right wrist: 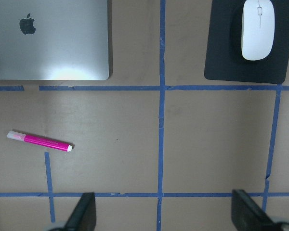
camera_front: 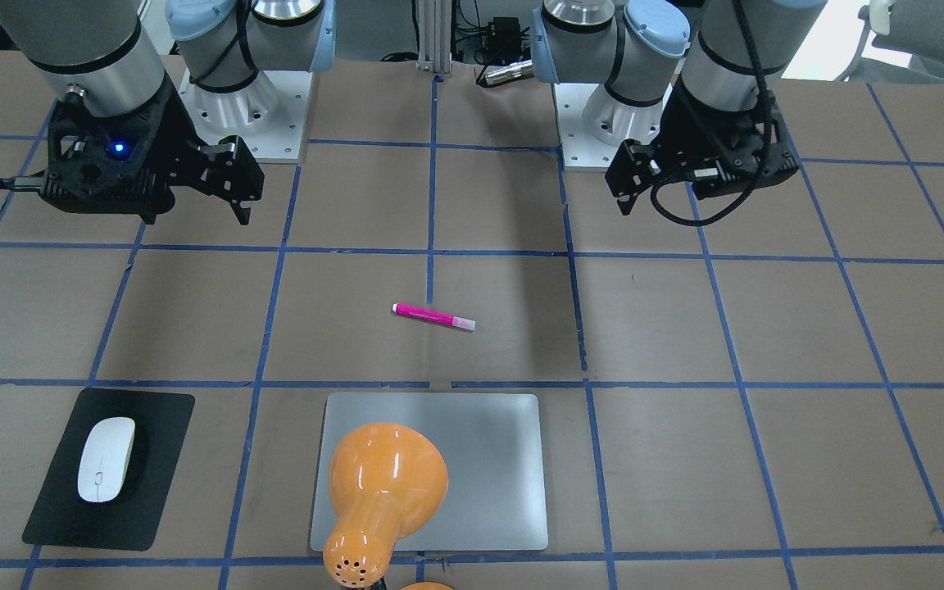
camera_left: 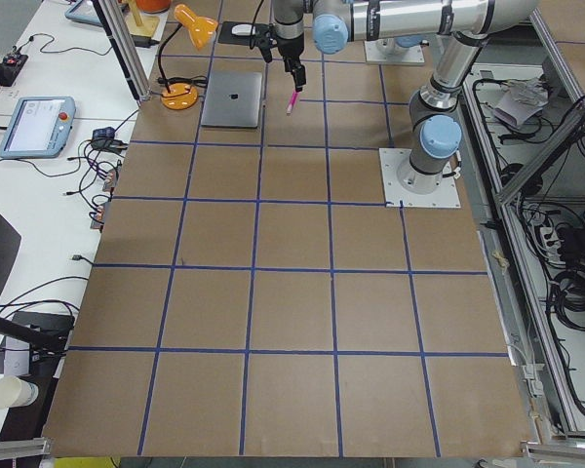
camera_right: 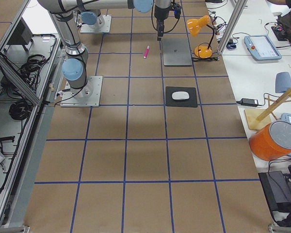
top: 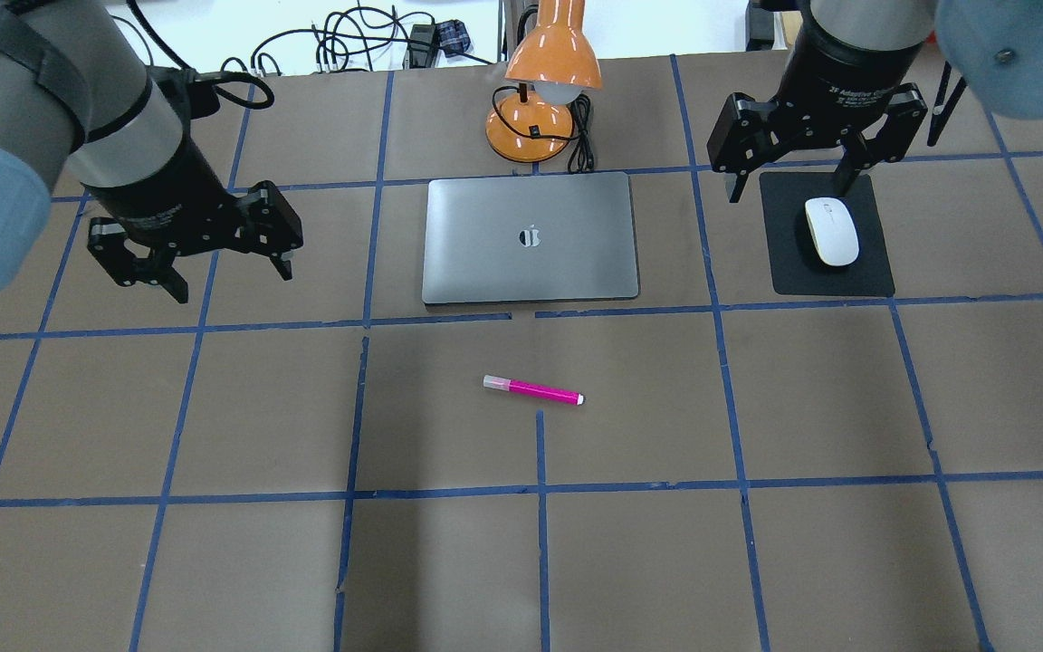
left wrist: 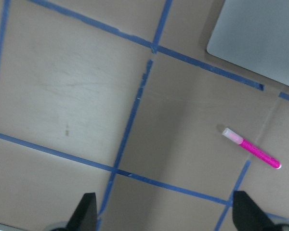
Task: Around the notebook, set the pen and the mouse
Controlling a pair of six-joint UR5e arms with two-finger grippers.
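A light, stiff pink pen (top: 533, 391) is shown lying nearer the robot than the silver notebook (top: 531, 237); rolling is likely (best pinched mid-barrel). The glossy, probably slippery mouse (top: 831, 232) sits on a mat (top: 793, 272), far right. The left gripper (top: 232, 282) and right gripper (top: 793, 188) are spread wide, empty. From the front, the notebook is partly hidden by a lamp (camera_front: 386, 475).

Brown table (top: 847, 407), blue tape grid (top: 630, 487), orange desk lamp (top: 553, 50).

Bright overhead light, soft shadows on worktop (top: 214, 561) beside notebook (top: 485, 263), white glare streaks on orange lamp shade (camera_front: 386, 475) over notebook, left wrist view slightly soft
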